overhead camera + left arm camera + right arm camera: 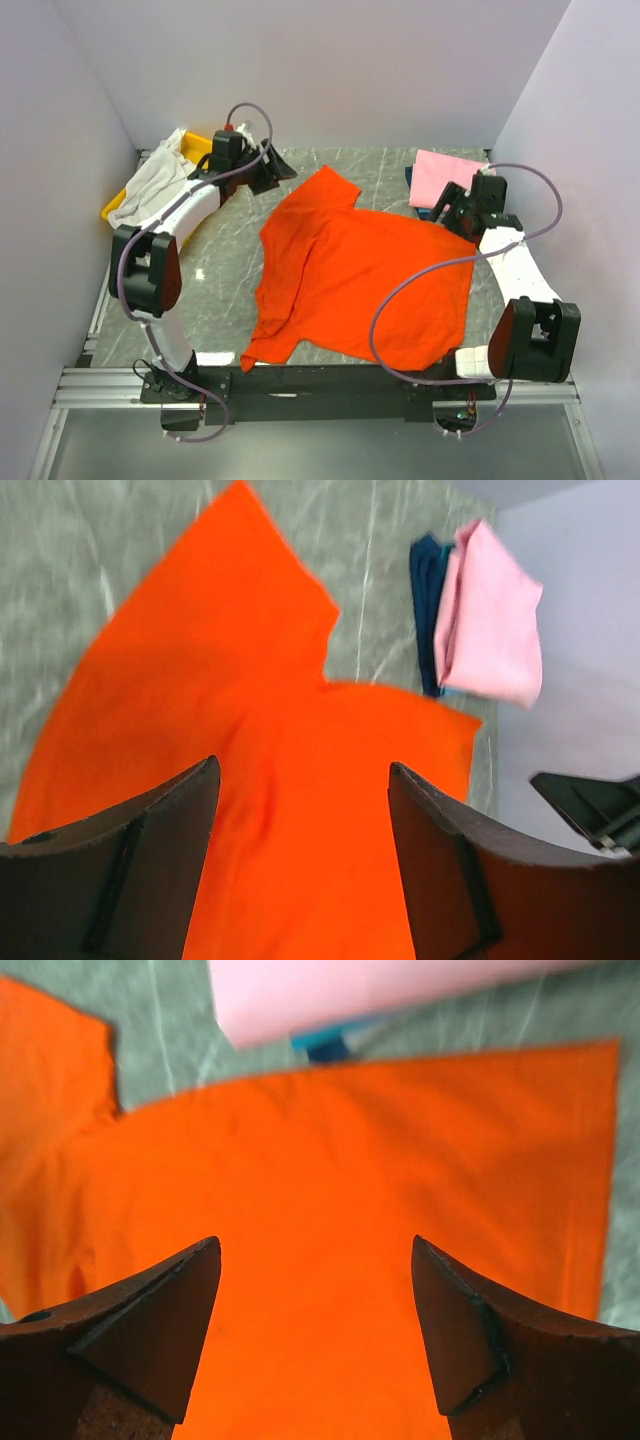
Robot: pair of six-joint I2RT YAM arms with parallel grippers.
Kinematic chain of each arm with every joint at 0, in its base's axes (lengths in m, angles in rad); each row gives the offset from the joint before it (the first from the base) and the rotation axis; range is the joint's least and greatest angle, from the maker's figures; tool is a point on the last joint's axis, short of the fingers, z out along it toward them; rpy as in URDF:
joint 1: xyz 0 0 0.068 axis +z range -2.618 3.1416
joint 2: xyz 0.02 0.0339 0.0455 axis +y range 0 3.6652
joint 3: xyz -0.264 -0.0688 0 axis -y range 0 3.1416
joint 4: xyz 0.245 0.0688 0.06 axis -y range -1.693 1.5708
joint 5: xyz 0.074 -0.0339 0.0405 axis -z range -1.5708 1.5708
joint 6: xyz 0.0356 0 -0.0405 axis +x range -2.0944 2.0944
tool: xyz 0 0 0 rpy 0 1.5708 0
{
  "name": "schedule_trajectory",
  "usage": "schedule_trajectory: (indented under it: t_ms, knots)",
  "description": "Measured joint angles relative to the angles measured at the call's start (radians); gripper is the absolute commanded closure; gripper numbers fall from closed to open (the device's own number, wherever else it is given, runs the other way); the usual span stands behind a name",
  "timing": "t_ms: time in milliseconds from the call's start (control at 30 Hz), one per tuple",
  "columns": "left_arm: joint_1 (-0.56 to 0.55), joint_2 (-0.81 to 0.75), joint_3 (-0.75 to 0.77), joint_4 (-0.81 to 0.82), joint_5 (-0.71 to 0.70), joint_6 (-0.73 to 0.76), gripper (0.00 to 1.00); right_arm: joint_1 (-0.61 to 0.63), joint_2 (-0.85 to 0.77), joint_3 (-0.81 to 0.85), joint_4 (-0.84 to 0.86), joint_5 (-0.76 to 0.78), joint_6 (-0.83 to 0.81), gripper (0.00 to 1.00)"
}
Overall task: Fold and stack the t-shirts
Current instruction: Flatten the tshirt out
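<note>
Grey marbled table (225, 275) — pale walls (350, 70); orange-red t-shirt (350, 270) spread.

You see your left gripper (302, 770) from behind its two dark fingers (130, 860), which rise from the bottom edge and stand wide apart with nothing between them. Beyond them the orange-red t-shirt (230, 680) lies spread over the grey marbled table (60, 550), one sleeve pointing toward the top. At upper right the folded pale pink t-shirt (490, 620) lies on the dark blue t-shirt (428, 600), just beside the orange cloth's corner. A black part (590, 805) juts in at the right edge against the pale wall (590, 700).
</note>
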Motion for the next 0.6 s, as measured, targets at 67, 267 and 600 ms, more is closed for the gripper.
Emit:
schedule_trajectory:
  t_ms: [67, 267, 600]
  knots:
    - [0.0, -0.038, -0.074, 0.005, 0.017, -0.016, 0.27, 0.0, -0.004, -0.044, -0.004, -0.019, 0.012, 0.18]
    - [-0.007, -0.025, -0.203, -0.054, 0.052, -0.031, 0.27, 0.002, 0.01, -0.122, -0.047, -0.074, 0.04, 0.18]
    - [-0.013, 0.052, -0.239, -0.134, 0.04, -0.001, 0.27, 0.002, 0.099, -0.122, -0.045, -0.114, 0.069, 0.2]
